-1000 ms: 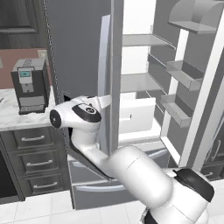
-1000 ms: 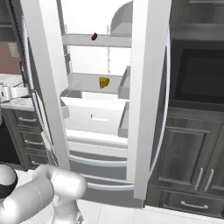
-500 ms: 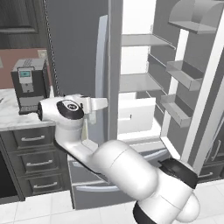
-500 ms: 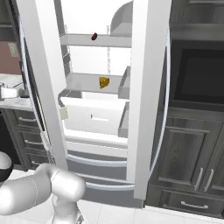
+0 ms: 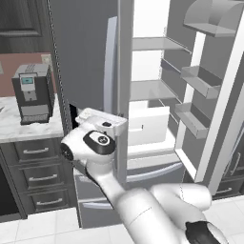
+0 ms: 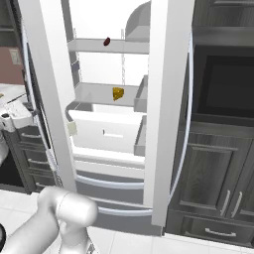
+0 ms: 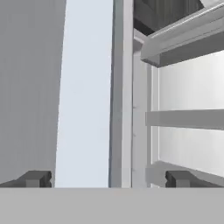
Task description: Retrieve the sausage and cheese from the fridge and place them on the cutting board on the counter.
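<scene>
Standing open, fridge [image 6: 158,124] shelves hold sausage [image 6: 106,41] and cheese [image 6: 118,93]

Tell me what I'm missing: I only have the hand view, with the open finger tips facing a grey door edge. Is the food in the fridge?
Observer: Yes. The sausage lies on the upper shelf of the fridge.
Operator: And the cheese?
Observer: The cheese sits one shelf lower, just above the white drawer.
Operator: What is beside the fridge?
Observer: In the left base view, a coffee machine stands on the counter to the left of the fridge.
</scene>
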Motion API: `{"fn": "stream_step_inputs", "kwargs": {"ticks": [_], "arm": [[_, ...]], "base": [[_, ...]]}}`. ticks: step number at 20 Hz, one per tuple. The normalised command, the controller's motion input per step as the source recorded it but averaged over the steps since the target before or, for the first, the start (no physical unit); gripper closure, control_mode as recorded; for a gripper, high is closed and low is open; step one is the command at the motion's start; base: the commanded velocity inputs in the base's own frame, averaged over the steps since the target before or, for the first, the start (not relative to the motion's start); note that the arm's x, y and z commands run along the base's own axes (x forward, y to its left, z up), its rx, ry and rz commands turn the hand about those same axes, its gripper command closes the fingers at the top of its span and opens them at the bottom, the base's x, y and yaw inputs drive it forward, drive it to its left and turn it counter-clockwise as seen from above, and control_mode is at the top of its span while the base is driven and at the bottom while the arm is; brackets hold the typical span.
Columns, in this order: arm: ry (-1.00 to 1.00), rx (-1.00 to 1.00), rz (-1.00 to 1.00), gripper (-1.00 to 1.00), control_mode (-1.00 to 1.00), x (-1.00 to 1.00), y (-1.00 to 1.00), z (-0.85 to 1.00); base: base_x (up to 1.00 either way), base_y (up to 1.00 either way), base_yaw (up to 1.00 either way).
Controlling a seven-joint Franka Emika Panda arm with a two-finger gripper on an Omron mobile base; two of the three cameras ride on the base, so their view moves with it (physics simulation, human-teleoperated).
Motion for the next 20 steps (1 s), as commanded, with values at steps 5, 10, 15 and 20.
{"fn": "stream_step_inputs", "kwargs": {"ticks": [5,10,15,20], "arm": [[-0.3,0.01,0.01,-1.0,-1.0,-0.4,0.12,0.0],[-0.18,0.01,-0.07,-1.0,-1.0,-0.16,0.7,0.31],[-0.17,0.0,-0.31,-1.0,-1.0,-0.79,1.0,0.45],[-0.09,0.0,-0.38,-1.0,-1.0,-0.96,0.99,0.48]], "base": [[0.0,0.0,0.0],[0.0,0.0,0.0],[0.0,0.0,0.0],[0.0,0.0,0.0]]}}
